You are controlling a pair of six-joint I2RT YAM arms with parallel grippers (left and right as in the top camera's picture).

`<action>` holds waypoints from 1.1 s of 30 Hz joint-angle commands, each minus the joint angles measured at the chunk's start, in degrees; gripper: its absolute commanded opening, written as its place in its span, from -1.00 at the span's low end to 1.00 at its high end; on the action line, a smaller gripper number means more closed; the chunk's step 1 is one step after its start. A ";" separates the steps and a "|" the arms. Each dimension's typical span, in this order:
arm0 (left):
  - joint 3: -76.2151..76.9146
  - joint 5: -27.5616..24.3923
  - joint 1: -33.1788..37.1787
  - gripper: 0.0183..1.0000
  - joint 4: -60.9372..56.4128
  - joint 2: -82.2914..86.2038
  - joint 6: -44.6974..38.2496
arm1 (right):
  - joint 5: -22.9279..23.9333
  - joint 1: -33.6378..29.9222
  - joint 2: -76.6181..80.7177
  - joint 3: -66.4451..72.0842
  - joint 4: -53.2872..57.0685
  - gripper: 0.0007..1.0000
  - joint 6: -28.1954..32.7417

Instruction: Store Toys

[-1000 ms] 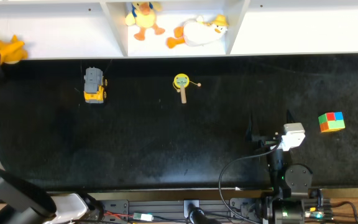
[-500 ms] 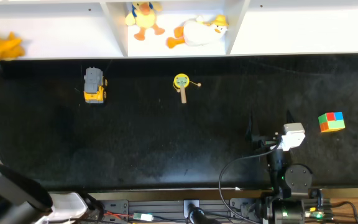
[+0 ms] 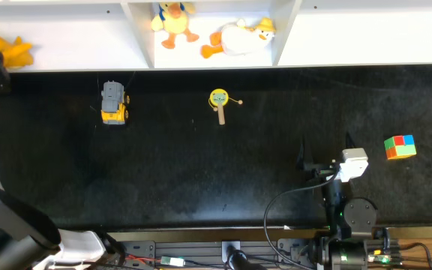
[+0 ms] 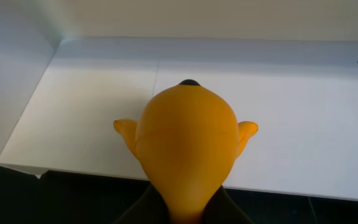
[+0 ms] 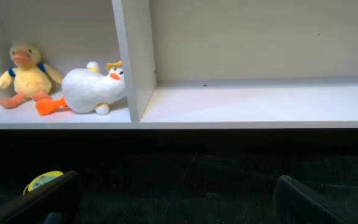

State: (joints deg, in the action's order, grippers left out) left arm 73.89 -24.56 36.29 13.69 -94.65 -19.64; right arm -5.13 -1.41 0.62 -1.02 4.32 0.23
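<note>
yellow duck (image 3: 173,19) and white duck (image 3: 238,37) shelved, left gripper (image 4: 188,214) pinching orange toy (image 4: 188,149) over shelf (image 4: 303,124), right gripper (image 5: 176,205) spread empty, 3 left on table (image 3: 201,172): truck (image 3: 113,103), rattle (image 3: 220,100), cube (image 3: 400,147)

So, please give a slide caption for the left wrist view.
Left end effector holds an orange plush toy at the white shelf.
</note>
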 commanded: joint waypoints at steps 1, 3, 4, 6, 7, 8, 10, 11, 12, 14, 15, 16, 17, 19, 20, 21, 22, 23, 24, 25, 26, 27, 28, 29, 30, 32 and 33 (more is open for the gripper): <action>1.97 0.68 -0.39 -0.91 -1.01 -1.79 -1.18 | 0.26 0.26 -0.42 0.74 -0.24 0.99 0.15; 1.97 0.66 -0.44 -0.90 -1.49 -2.71 -1.16 | 0.26 0.26 -0.42 0.74 -0.24 0.99 0.15; 1.97 0.66 -0.46 -0.90 -1.62 -2.95 -1.16 | 0.26 0.26 -0.42 0.74 -0.24 0.99 0.15; 1.97 0.66 -0.48 -0.90 -1.66 -3.26 -1.16 | 0.26 0.26 -0.42 0.74 -0.24 0.99 0.15; 1.97 0.66 -0.50 -0.90 -1.73 -3.34 -1.16 | 0.26 0.26 -0.42 0.74 -0.24 1.00 0.15; 1.97 0.66 -0.55 -0.90 -1.86 -3.41 -1.16 | 0.26 0.26 -0.42 0.74 -0.26 0.99 0.15; 1.97 0.66 -0.72 -0.90 -2.23 -3.41 -1.18 | 0.26 0.26 -0.42 0.74 -0.26 0.99 0.15; 1.97 0.66 -0.90 -0.90 -2.56 -3.43 -1.18 | 0.26 0.26 -0.42 0.74 -0.24 0.99 0.15; 1.97 0.68 -1.14 -0.89 -2.97 -3.43 -1.18 | 0.26 0.26 -0.42 0.74 -0.24 0.99 0.15; 1.97 0.70 -1.86 -0.88 -3.54 -3.43 -1.18 | 0.26 0.26 -0.42 0.74 -0.26 0.99 0.15; 1.97 0.70 -2.05 -0.88 -3.72 -3.45 -1.16 | 0.26 0.26 -0.42 0.74 -0.24 0.99 0.15; 1.97 0.70 -2.47 -0.88 -4.04 -3.54 -1.16 | 0.26 0.26 -0.42 0.74 -0.24 0.99 0.15; 1.97 0.87 -2.62 -0.88 -4.11 -3.65 -1.18 | 0.26 0.26 -0.42 0.74 -0.24 0.99 0.15; 1.97 1.44 -2.86 -0.88 -4.20 -3.93 -1.16 | 0.26 0.26 -0.42 0.74 -0.24 0.99 0.15; 1.97 1.75 -2.95 -0.87 -4.24 -4.17 -1.16 | 0.26 0.26 -0.42 0.74 -0.24 0.99 0.15; 1.97 1.75 -2.95 -0.87 -4.22 -4.37 -1.16 | 0.26 0.26 -0.42 0.74 -0.24 0.99 0.15; 1.97 1.75 -2.95 -0.87 -4.22 -4.55 -1.16 | 0.26 0.26 -0.42 0.74 -0.24 0.99 0.15; 1.97 1.75 -2.95 -0.87 -4.22 -4.83 -1.16 | 0.26 0.26 -0.42 0.74 -0.24 0.99 0.15; 1.97 1.75 -2.95 -0.85 -4.24 -5.05 -1.16 | 0.26 0.26 -0.42 0.74 -0.24 0.99 0.15; 1.97 1.75 -2.95 -0.85 -4.31 -5.25 -1.16 | 0.26 0.26 -0.42 0.74 -0.24 0.99 0.15; 1.97 1.73 -2.95 -0.84 -4.46 -5.51 -1.14 | 0.26 0.26 -0.42 0.74 -0.24 0.99 0.15; 1.97 1.73 -2.95 -0.84 -4.55 -5.75 -1.14 | 0.26 0.26 -0.42 0.74 -0.24 1.00 0.15; 1.97 1.73 -2.95 -0.84 -4.66 -5.97 -1.14 | 0.26 0.26 -0.42 0.74 -0.26 0.99 0.15; 1.97 1.73 -2.95 -0.83 -4.87 -6.21 -1.11 | 0.26 0.26 -0.42 0.74 -0.24 0.99 0.15; 1.97 1.73 -2.95 -0.83 -5.11 -6.45 -1.11 | 0.26 0.26 -0.42 0.74 -0.26 0.99 0.15; 1.97 1.70 -2.95 -0.82 -5.51 -6.88 -1.11 | 0.26 0.26 -0.42 0.74 -0.26 0.99 0.15; 1.99 1.73 -2.95 -0.81 -5.70 -7.10 -1.11 | 0.26 0.26 -0.42 0.74 -0.24 0.99 0.15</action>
State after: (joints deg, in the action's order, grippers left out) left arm 74.94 -23.29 33.74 7.92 -99.50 -19.90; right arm -5.10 -1.41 0.62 -1.02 4.32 0.21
